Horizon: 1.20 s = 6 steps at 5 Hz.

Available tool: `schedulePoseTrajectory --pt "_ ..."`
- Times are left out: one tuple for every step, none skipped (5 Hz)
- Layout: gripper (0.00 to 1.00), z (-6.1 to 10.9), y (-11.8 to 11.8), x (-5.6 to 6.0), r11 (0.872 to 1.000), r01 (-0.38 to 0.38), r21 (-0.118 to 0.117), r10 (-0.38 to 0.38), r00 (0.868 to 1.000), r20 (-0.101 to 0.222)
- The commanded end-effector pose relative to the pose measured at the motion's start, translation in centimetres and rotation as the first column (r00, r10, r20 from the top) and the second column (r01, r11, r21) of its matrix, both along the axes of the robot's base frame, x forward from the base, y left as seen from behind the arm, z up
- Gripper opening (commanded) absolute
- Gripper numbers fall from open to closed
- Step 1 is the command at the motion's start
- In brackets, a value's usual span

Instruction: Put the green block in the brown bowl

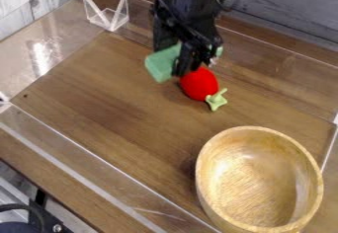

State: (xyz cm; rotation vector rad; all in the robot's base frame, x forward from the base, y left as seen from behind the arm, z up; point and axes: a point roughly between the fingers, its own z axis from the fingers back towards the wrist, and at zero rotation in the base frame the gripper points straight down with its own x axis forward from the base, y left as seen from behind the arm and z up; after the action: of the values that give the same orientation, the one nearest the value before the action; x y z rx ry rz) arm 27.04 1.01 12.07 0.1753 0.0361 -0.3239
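The green block (162, 66) hangs tilted above the wooden table, lifted off the surface, with my black gripper (181, 57) shut on its middle and pointing straight down. Its lower end sticks out to the left of the fingers, just left of and above the red toy. The brown bowl (259, 179) sits empty at the front right, well away from the gripper.
A red strawberry toy (200, 83) with a small green stem lies right below the gripper. A clear plastic stand (106, 11) sits at the back left. Low clear walls (79, 168) fence the wooden table.
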Motion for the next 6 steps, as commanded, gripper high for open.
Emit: schedulePoseTrajectory --pt "0.0 1.0 0.9 1.3 0.998 0.06 0.002 -0.06 0.995 0.074" --pt "0.0 0.0 1.6 1.9 0.995 0.102 -0.001 -0.101 0.992 0.075" --pt "0.0 -0.7 0.9 1.3 0.997 0.074 0.002 -0.074 0.994 0.077" --pt "0.0 -1.1 0.3 1.1 0.999 0.049 0.002 -0.049 0.996 0.076" --pt "0.0 -1.1 0.8 1.8 0.994 0.106 0.013 -0.106 0.992 0.069" --pt "0.0 -1.2 1.5 2.6 0.986 0.164 0.024 -0.165 0.984 0.066"
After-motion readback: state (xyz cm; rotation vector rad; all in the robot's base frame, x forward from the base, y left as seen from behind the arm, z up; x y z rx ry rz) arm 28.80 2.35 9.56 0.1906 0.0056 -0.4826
